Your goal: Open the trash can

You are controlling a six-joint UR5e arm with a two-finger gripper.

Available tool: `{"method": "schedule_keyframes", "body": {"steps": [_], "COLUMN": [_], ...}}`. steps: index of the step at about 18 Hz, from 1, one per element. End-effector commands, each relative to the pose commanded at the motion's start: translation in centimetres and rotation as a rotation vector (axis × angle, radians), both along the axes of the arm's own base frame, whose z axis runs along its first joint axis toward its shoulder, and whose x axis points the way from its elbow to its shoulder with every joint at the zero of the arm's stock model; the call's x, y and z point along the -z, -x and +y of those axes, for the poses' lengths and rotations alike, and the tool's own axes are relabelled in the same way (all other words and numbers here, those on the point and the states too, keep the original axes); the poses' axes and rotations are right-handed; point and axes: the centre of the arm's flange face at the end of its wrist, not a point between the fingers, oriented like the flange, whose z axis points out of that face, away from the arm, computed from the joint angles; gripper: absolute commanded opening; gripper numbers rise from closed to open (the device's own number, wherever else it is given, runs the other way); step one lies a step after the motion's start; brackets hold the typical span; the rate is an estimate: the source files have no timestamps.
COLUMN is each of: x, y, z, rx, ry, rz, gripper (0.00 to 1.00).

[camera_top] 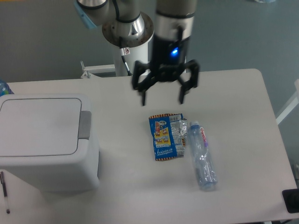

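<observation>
At the worktop's left edge sits the trash can, lid shut, grey tab on its right side. Further right, the gripper hangs with fingers spread wide, empty, above a blue snack wrapper and a plastic bottle.

tool pointing down, fingers spread, empty

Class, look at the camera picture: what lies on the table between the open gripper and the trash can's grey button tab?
Nothing: in the camera view only bare table separates the gripper from the trash can.
</observation>
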Motion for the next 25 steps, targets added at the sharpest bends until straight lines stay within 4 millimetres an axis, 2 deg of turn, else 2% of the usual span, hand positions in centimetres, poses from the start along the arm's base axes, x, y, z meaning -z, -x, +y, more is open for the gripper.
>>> {"method": "schedule_keyframes", "body": {"steps": [4,10,15,25], "x": [0.7,2.7,2.7,3.1], "y": [-0.3,-2.5,-3.4,-3.8], "z": [0.8,3.4,3.8,3.9], "rx": [-0.006,0.042,0.043,0.048], "ry": [-0.013,0.005,0.005,0.011], "rz": [-0.026,-0.042,-0.052,-0.058], "gripper": [1.0,1.0,1.0,1.0]}}
